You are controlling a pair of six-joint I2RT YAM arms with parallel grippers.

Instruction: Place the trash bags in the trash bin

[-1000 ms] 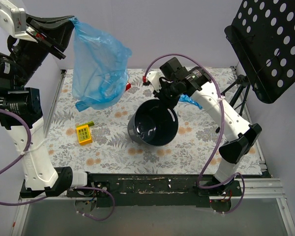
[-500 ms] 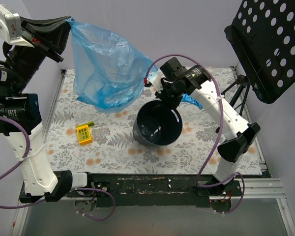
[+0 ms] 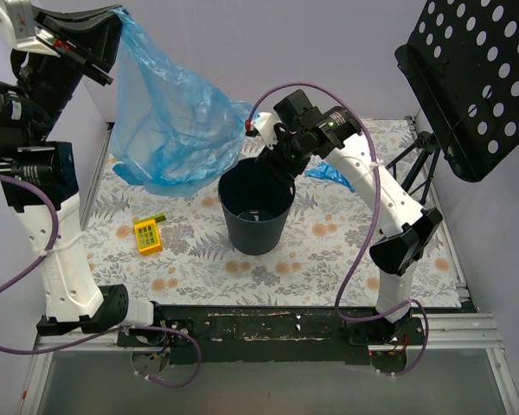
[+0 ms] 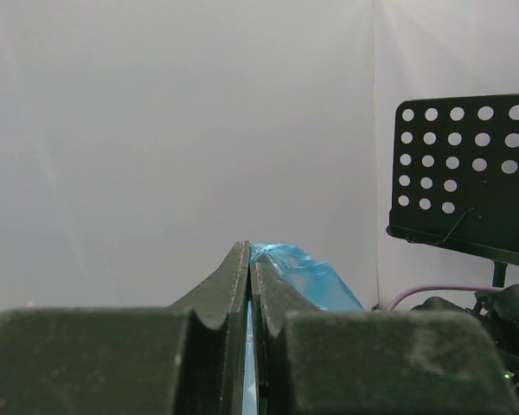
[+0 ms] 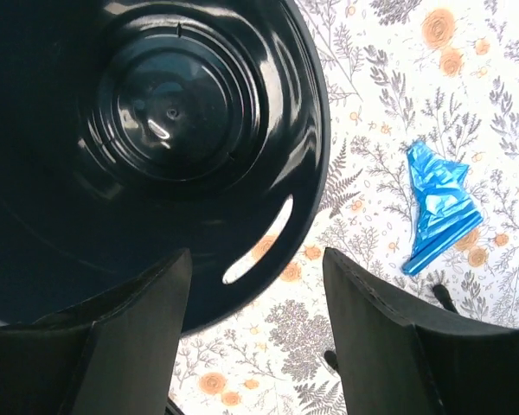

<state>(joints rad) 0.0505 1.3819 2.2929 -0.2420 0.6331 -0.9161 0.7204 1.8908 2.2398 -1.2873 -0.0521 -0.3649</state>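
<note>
A spread blue trash bag [image 3: 177, 130] hangs in the air at the upper left, its bottom drooping beside the bin's left rim. My left gripper [image 3: 112, 22] is shut on its top corner; in the left wrist view the film [image 4: 307, 277] sticks out between the closed left gripper [image 4: 249, 246]. The dark trash bin [image 3: 258, 207] stands upright mid-table. My right gripper [image 3: 272, 156] is open at its far rim; in the right wrist view one finger is over the bin [image 5: 156, 130], the other outside. A small folded trash bag [image 3: 333, 173] [image 5: 438, 207] lies on the cloth behind the bin.
A yellow block [image 3: 147, 233] lies on the floral cloth left of the bin. A black perforated music stand [image 3: 476, 78] overhangs the right back corner, with its legs [image 3: 415, 156] on the table's right edge.
The right gripper opened and let go of the bin's rim; the bin went from tilted to upright. The left arm lifted the spread bag, which swung right towards the bin.
</note>
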